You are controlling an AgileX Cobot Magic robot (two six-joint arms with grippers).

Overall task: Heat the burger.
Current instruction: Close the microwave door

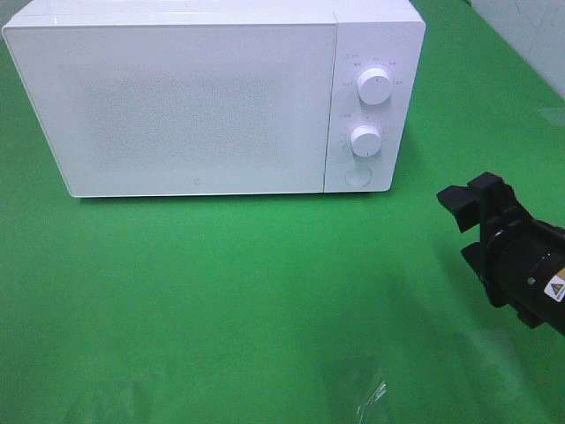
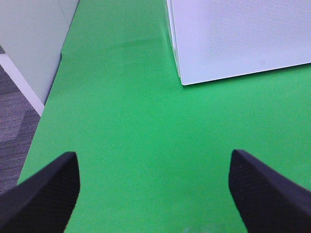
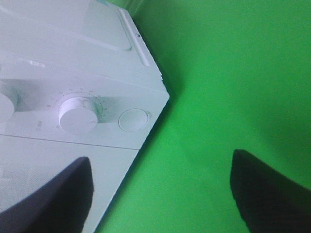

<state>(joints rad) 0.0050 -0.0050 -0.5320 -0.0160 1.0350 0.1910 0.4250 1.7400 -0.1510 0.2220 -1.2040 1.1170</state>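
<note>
Now, table (image 1: 221,291): covered in green cloth.
Microwave (image 1: 177,106): white, door shut.
Right gripper (image 1: 470,225): spread wide, nothing held, beside the microwave.
Left gripper (image 2: 153,194): spread wide, nothing held.
Dials (image 1: 375,86): two, above a button (image 1: 357,176).
Burger: not seen; whereabouts cannot be told.

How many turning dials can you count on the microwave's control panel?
2. The upper dial sits high on the microwave's right side; the lower dial directly below it. The flat round button beneath them is no dial. None appears hidden.
</note>
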